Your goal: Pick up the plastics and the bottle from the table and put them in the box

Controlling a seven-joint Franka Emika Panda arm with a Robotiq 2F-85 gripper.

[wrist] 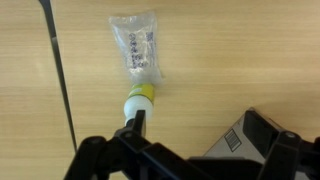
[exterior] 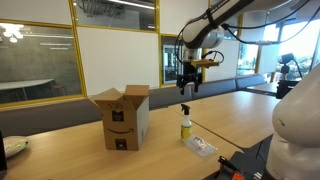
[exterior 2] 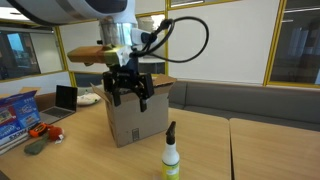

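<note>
The brown cardboard box [exterior: 122, 118] [exterior 2: 135, 122] stands on the wooden table [exterior: 240, 112] with its top flaps open. Beside it the small yellowish spray bottle [exterior: 185, 122] [exterior 2: 170, 156] stands upright, and a clear plastic wrapper [exterior: 203, 146] lies flat just past it. My gripper [exterior: 187, 84] [exterior 2: 128, 92] hangs high above the table, open and empty. Looking down in the wrist view, the bottle [wrist: 138, 100] sits by one fingertip, the plastic wrapper [wrist: 135, 48] lies beyond it, and a corner of the box [wrist: 232, 142] shows between the fingers of the gripper [wrist: 200, 135].
A thin black gap [wrist: 57, 70] runs between two tables in the wrist view. A laptop [exterior 2: 67, 97], a blue packet [exterior 2: 12, 112] and a red item [exterior 2: 46, 130] lie at the table's far end. A padded bench [exterior 2: 250, 100] runs behind the table.
</note>
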